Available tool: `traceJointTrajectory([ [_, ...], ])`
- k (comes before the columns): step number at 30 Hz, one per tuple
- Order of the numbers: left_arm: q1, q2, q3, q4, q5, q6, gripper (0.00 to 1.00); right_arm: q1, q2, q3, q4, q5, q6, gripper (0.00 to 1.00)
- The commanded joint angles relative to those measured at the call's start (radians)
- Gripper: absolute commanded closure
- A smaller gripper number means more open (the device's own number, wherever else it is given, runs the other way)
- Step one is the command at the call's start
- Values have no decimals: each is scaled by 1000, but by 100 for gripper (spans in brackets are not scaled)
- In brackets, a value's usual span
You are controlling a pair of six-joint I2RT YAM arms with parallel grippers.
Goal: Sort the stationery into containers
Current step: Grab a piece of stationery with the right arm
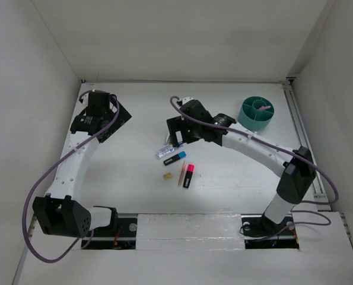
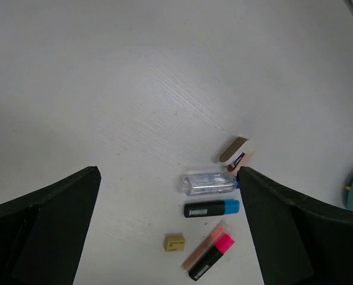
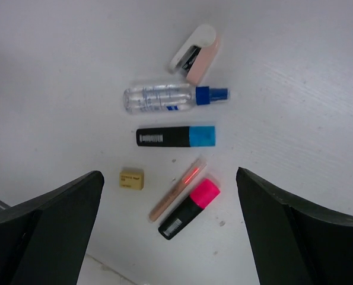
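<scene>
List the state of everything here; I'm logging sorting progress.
Cup, upright, something pink inside.
Clear bottle, on its side, blue cap on.
Blue highlighter, lying flat, capped.
Pink highlighter, lying flat, capped.
Pen, lying alongside the pink highlighter.
Tan block, lying flat.
White and pink piece, lying loose, unsorted.
Left gripper, open, empty.
Right gripper, open, empty.

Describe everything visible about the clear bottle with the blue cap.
The clear bottle looks like transparent plastic, with a small blue label mark and its blue nozzle cap on. It lies on its side on the white table, between a white-and-pink item and the blue-capped highlighter, apart from the highlighter.
</scene>
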Motion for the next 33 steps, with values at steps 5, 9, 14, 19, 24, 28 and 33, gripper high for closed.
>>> traceJointTrajectory([
  [5, 0, -89, -127, 14, -23, -6, 0, 45, 54, 49, -13, -4, 33, 0],
  [9, 0, -99, -178, 23, -23, -6, 0, 45, 137, 105, -83, -4, 22, 2],
  [14, 0, -108, -239, 34, 8, -6, 0, 45, 213, 177, -158, 45, 47, 5],
  [19, 0, -108, -250, 43, -3, 5, 0, 45, 223, 202, -192, 125, 184, 11],
  [24, 0, -108, -250, 43, -3, 14, 0, 80, 223, 190, -255, 200, 289, 30],
  [28, 0, -108, -259, 62, 6, 14, 0, 116, 223, 153, -275, 200, 375, 32],
  [33, 0, -108, -259, 62, 15, 23, 0, 139, 214, 138, -330, 264, 478, 35],
])
